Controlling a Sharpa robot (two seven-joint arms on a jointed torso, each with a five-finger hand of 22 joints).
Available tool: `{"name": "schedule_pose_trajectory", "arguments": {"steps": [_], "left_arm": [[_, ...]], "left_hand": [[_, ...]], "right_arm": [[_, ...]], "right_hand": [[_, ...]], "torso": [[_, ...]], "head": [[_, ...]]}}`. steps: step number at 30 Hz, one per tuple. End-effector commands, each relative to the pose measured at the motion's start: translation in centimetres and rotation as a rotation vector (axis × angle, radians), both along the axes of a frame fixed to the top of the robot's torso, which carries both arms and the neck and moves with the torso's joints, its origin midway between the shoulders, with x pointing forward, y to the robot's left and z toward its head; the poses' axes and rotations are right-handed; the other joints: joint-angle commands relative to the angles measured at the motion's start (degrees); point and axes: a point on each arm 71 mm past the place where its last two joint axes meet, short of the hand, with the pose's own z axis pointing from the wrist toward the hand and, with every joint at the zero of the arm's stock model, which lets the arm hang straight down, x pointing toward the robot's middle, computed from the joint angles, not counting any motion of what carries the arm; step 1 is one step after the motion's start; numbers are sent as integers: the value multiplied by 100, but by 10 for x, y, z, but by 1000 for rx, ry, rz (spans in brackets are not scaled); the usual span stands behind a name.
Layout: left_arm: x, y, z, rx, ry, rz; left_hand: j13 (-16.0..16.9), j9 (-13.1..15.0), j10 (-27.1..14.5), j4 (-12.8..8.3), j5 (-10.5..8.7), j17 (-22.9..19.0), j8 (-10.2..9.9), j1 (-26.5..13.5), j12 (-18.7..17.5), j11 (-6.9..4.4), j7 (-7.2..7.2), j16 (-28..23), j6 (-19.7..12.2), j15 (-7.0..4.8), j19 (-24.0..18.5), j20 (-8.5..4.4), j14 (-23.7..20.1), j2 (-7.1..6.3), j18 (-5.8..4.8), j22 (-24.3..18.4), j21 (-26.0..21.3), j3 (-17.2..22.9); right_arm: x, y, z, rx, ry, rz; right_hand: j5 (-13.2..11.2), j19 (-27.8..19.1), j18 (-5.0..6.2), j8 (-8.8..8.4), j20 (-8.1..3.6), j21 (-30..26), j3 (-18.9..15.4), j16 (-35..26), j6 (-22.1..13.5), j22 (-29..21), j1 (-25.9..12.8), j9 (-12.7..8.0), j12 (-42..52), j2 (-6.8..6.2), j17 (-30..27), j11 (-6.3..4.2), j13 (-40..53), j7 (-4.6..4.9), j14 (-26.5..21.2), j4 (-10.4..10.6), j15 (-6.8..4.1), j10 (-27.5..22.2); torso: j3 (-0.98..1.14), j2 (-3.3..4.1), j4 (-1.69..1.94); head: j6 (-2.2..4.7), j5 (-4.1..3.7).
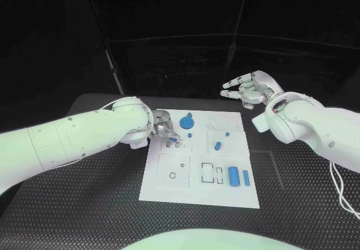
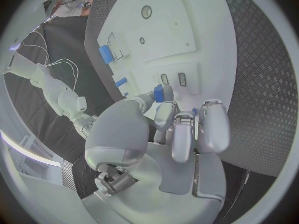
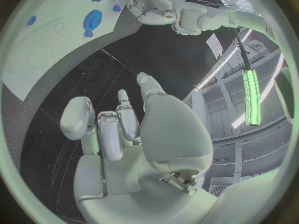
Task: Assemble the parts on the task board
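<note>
Nearest me, task board [image 1: 169, 187] lies mid-table, blue parts on it: cylinder [image 1: 234, 176], round piece [image 1: 187, 123]. My left hand [image 1: 164, 128] pinches a small blue part [image 2: 158, 92] over the board's left edge. Right hand [image 1: 251, 89] hovers beyond the board, fingers spread, holding nothing.

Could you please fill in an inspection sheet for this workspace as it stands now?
Surface: black table, textured.
Job's things: white task board at centre; blue round part at its far end; blue cylinder and blue bar side by side near the right edge; small blue part pinched in the left hand's fingers.
Clutter: nothing seen.
Hands: left hand over the board's left edge; right hand raised beyond the board, fingers curled, holding nothing.
Cables: white cable under the right arm.
Surroundings: dark backdrop.
</note>
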Motion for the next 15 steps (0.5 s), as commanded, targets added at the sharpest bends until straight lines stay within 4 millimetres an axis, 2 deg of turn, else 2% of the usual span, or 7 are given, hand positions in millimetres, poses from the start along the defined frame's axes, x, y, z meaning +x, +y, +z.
{"name": "schedule_pose_trajectory", "arguments": {"steps": [1,6,8,15], "left_arm": [[0,1,4,-37,-94,59],[-3,-1,-3,-28,-115,62],[-3,-3,-5,-27,-116,63],[-3,-9,-11,-15,-114,50]], "left_hand": [[5,73,49,-910,15,1509,44,-153,20,8,-28,18,-19,-31,44,0,592,-63,-120,51,42,1115],[-8,117,49,-929,14,1509,63,-226,15,5,-31,18,-30,-32,47,-2,592,-104,-120,57,40,1232],[-8,119,49,-930,14,1509,63,-228,14,5,-31,18,-31,-32,47,-2,592,-105,-120,57,40,1237],[-15,130,48,-935,13,1509,67,-246,10,5,-30,18,-36,-32,50,-2,592,-112,-121,62,41,1263]], "right_arm": [[0,0,1,-3,-2,7],[1,0,1,-4,-1,7],[1,0,1,-4,-1,7],[1,0,1,-4,0,8]], "right_hand": [[-29,-5,-14,21,-52,-27,-42,-39,-1,-8,-15,-6,-9,20,689,-27,-5,-9,428,5,-48,-16],[-29,-5,-14,21,-52,-27,-42,-39,-1,-8,-15,-6,-9,20,689,-27,-5,-9,428,5,-48,-16],[-29,-5,-14,21,-52,-27,-42,-39,-1,-8,-15,-6,-9,20,689,-27,-5,-9,428,5,-48,-16],[-29,-5,-14,21,-52,-27,-42,-39,-1,-8,-15,-6,-9,20,689,-27,-5,-9,428,5,-48,-16]], "torso": [[5,-2,11],[8,-1,12],[2,1,7],[11,8,4]], "head": [[1,15],[-8,25],[-11,29],[-19,42]]}}
